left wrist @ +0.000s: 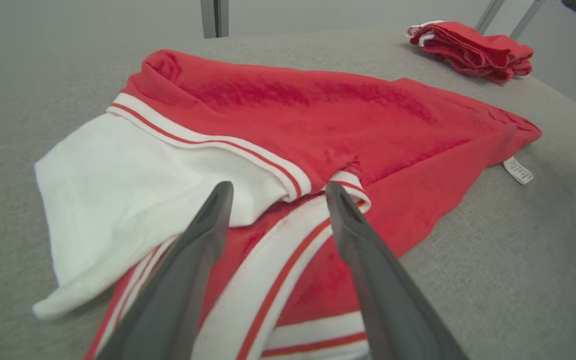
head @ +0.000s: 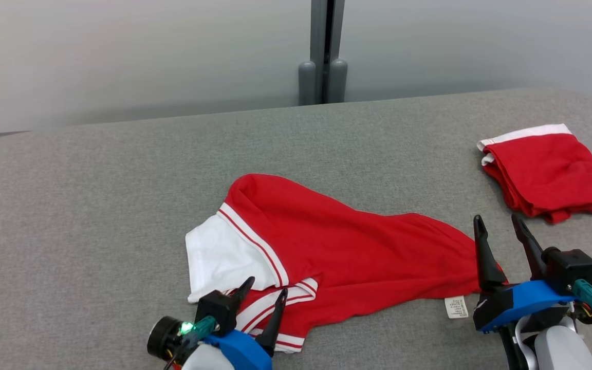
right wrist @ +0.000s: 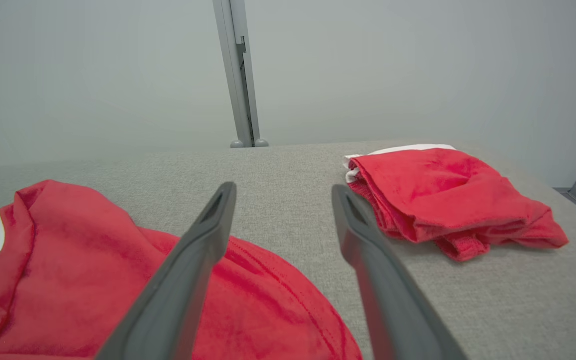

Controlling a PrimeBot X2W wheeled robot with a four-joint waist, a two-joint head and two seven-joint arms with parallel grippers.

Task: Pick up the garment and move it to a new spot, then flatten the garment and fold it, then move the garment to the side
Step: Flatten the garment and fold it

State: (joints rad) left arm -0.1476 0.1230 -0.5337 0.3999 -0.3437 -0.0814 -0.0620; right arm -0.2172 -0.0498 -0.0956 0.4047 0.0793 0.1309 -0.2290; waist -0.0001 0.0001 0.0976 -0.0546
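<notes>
Between L gripper [head: 267, 286] fingers: garment [head: 357, 246] striped trim, fingers wide apart, nothing held; R gripper [head: 496, 218] spread too, empty.

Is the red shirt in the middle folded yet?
Not folded. The red shirt lies loose and crumpled, its white part sticking out, unlike the folded pile to its right.

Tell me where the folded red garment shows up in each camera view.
Head view: the folded red garment lies at the far right, about mid-height.
Left wrist view: the garment sits in the top right corner.
Right wrist view: the garment lies right of centre, mid-height.
Shared landmark: the upright grey post, to the garment's left in all three.
</notes>
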